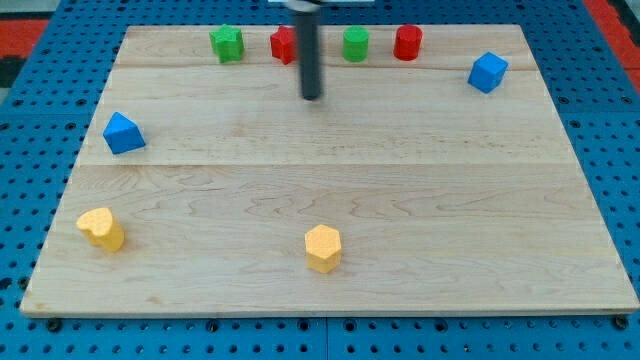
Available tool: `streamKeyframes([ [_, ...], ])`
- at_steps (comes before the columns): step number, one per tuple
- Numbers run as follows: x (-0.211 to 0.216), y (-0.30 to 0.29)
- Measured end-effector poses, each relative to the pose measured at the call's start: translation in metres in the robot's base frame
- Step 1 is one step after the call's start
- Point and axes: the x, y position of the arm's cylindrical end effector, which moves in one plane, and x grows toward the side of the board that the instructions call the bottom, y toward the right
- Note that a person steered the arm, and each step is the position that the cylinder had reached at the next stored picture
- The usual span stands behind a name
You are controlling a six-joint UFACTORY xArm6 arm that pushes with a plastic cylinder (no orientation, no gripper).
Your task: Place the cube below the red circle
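Our rod has no jaws and holds nothing; my tip (313, 96) stands free, blue wooden cube (488, 72) at three o'clock, red wooden cylinder (407, 43) at two.

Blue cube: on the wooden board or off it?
On. The blue cube sits inside the wooden board's right edge, right of the red cylinder; my tip is far left.

Eight blocks sit on the board (400, 200) — two of each colour. Two green (227, 43) (355, 43), two red (283, 44) (407, 42), two blue (488, 72) (123, 133), two yellow (102, 228) (323, 248) — and one rod (310, 50).
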Motion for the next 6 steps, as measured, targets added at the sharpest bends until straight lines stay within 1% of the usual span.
streamKeyframes([
  [1,0.006,0.143],
  [2,-0.016,0.248],
  [3,-0.046,0.259],
  [5,-0.034,0.102],
  [6,-0.06,0.136],
])
